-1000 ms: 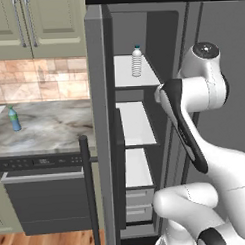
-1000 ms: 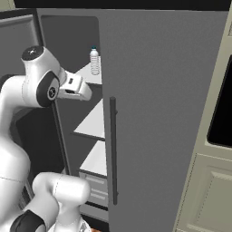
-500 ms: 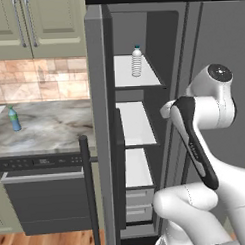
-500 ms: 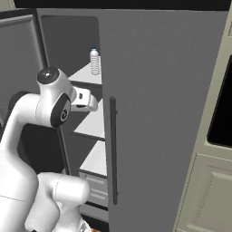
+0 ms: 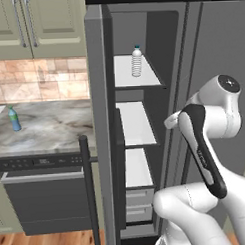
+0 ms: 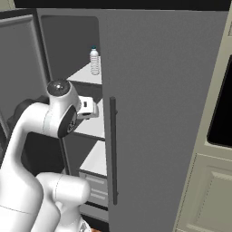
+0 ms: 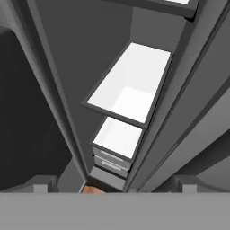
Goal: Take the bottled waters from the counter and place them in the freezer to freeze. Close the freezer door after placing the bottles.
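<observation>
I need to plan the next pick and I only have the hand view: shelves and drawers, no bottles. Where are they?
Observer: The clear bottle already stands upright on the freezer's top shelf.
Operator: And the other one?
Observer: The blue bottle is upright on the counter, left of the freezer.
Operator: Is the door in my way?
Observer: The freezer door stands wide open, edge-on between the counter and the shelves.
Operator: Holding anything?
Observer: No. The gripper is open and empty, in front of the middle shelves.
</observation>
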